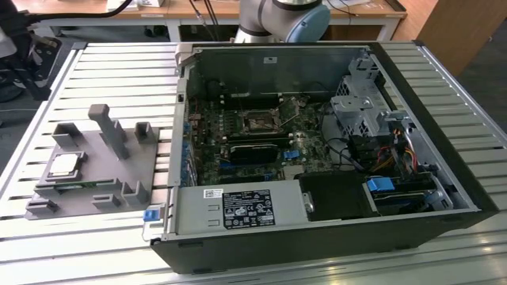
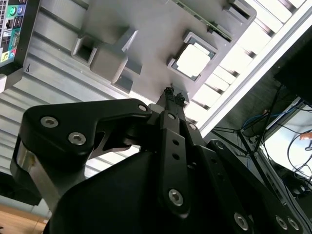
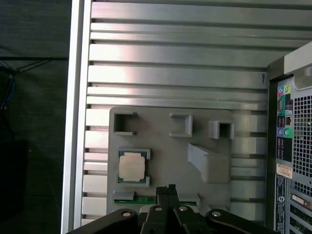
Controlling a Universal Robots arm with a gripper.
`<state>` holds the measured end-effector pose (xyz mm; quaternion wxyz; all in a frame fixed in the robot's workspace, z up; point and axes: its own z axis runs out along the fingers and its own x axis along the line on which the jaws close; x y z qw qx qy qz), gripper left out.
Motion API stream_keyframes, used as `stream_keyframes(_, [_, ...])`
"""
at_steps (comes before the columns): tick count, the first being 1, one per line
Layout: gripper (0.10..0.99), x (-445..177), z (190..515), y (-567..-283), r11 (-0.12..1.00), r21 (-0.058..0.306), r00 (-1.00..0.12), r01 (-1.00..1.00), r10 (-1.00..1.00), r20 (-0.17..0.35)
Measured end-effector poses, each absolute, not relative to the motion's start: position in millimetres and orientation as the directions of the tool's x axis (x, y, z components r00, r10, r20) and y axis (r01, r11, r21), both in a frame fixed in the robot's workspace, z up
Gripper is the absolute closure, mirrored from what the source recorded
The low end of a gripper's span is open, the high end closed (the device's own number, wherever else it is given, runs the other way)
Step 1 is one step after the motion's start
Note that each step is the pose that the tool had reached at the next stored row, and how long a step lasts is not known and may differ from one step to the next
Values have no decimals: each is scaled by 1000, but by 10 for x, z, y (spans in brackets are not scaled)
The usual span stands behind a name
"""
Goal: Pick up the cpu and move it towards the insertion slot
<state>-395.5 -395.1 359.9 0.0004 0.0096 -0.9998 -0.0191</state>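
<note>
While cpu (image 1: 66,165) lies flat in recess of grey fixture (image 1: 99,172), exterior view's left, insertion slot (image 1: 260,123) sits well apart inside open computer case (image 1: 317,249).

Second wrist view: gripper (image 2: 174,95) above fixture, fingers pressed together, holding nothing; cpu (image 2: 195,61) just beyond it.

First wrist view: gripper (image 3: 168,189) closed, empty, near cpu (image 3: 131,166); green memory stick (image 3: 141,199) just beside cpu.

Judgement: chip light, stiff, slick metal top, likely fragile underside; best pinched by opposite pale edges, gentle force, kept level.
</note>
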Motion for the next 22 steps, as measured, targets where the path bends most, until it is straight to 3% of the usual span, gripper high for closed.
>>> stream_keyframes(22, [980,-4067,3597,-3951,999,38,-1000,-19,-19,0])
